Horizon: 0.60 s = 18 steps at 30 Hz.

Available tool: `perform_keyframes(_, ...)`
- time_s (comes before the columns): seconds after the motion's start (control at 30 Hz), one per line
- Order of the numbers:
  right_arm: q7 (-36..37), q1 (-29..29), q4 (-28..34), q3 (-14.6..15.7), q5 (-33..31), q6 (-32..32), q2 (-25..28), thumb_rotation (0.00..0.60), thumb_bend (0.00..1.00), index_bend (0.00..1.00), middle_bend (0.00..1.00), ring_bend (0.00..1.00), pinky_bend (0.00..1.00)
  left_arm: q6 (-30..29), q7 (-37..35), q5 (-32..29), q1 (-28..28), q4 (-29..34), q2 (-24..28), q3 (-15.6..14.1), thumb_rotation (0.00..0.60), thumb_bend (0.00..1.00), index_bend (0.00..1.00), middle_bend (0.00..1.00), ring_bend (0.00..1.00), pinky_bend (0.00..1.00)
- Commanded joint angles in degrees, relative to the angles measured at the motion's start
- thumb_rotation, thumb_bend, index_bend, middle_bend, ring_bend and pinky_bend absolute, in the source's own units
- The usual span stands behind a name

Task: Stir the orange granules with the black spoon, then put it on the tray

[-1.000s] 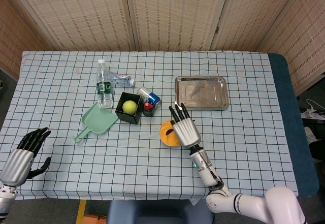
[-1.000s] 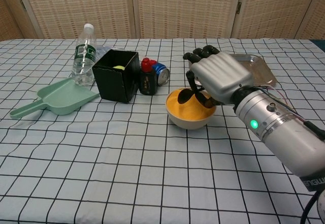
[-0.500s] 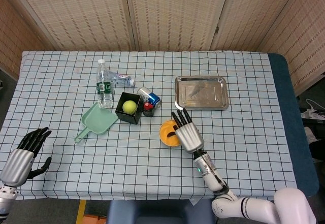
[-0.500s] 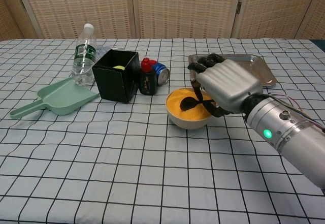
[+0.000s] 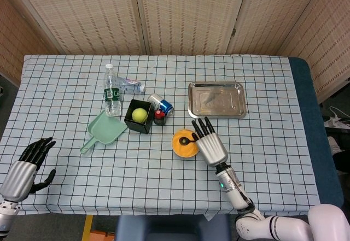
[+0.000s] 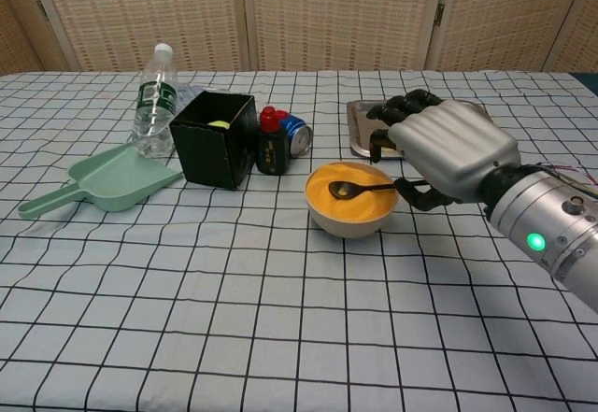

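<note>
The white bowl (image 6: 350,220) of orange granules (image 6: 364,202) stands mid-table, also seen as the bowl (image 5: 185,144) in the head view. The black spoon (image 6: 360,189) lies flat in it, scoop up on the granules, handle over the right rim. My right hand (image 6: 448,150) hangs just right of the bowl with its fingers apart; the thumb tip meets the handle partway along and the other fingers stay well above it. The steel tray (image 5: 216,100) lies behind the hand, holding nothing. My left hand (image 5: 24,167) rests open at the front left edge.
Left of the bowl stand a black box (image 6: 216,137) with a yellow-green ball (image 5: 140,115), a small red-capped bottle (image 6: 271,150), a lying can (image 6: 296,134), a water bottle (image 6: 154,99) and a green scoop (image 6: 107,180).
My right hand has moved right, off the bowl. The spoon went from slanted in the hand's grip to lying flat across the granules and rim.
</note>
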State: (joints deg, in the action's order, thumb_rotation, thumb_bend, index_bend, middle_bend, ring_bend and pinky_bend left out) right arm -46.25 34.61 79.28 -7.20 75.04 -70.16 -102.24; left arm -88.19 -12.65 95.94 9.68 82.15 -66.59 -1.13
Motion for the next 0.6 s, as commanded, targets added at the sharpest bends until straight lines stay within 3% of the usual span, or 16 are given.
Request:
perform_keyframes(0.03, 1.1, -0.7, 0.8, -0.4, -0.1, -0.8, 0.7, 0.6, 0.43, 0.33, 0.08, 0.0, 0.0, -0.1, 0.0, 0.1, 0.0, 0.0, 0.0, 0.0, 0.6, 0.44, 0.0, 0.0, 0.0, 0.1)
perform_keyframes(0.3, 6.1, -2.8, 1.9, -0.7, -1.2, -1.6, 3.4, 0.6, 0.43, 0.37, 0.08, 0.0, 0.0, 0.1, 0.1, 0.0, 0.0, 0.2, 0.1, 0.0, 0.6, 0.44, 0.0, 0.0, 0.0, 0.1)
perform_keyframes(0.6, 15.9, -5.2, -4.9, 1.3, 3.9, -5.1, 2.1, 0.6, 0.37, 0.4, 0.08, 0.0, 0.0, 0.4, 0.7, 0.2, 0.1, 0.1, -0.1, -0.2, 0.6, 0.44, 0.0, 0.0, 0.0, 0.1)
